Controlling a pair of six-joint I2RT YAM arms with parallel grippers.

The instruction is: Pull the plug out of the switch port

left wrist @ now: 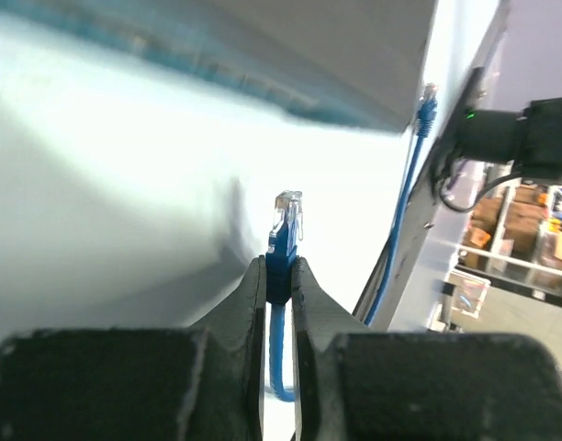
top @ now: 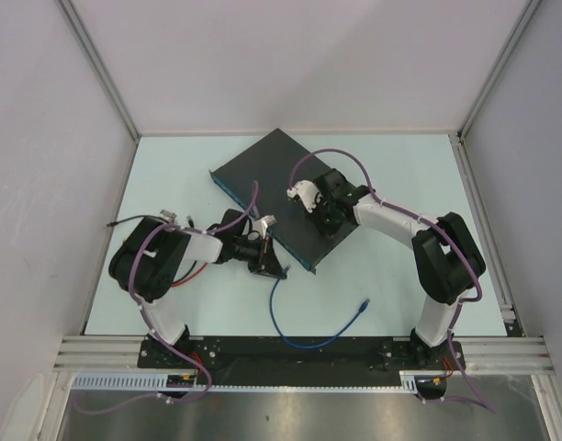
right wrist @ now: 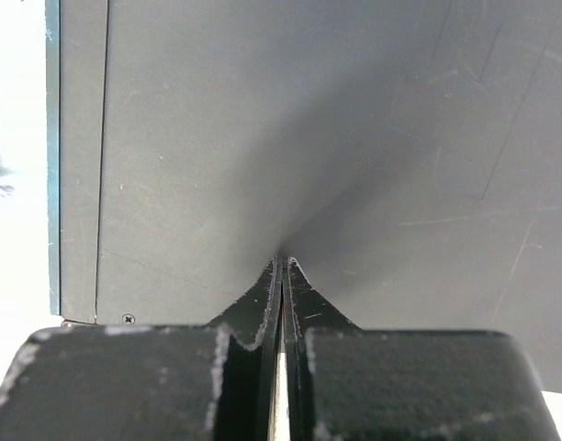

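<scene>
The flat dark-grey box switch (top: 263,170) lay mid-table; at its six o'clock the left gripper held the clear-tipped blue plug (left wrist: 286,216), with the thin blue cable (top: 295,338) curling nearer.

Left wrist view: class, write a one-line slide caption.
Left hand grips the blue plug, clear of the switch and its teal edge.

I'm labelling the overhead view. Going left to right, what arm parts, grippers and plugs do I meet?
Left arm's black elbow → left gripper, shut on the clear-tipped blue plug → right gripper on the flat dark grey switch → the blue cable's free plug → right arm's black elbow.
</scene>
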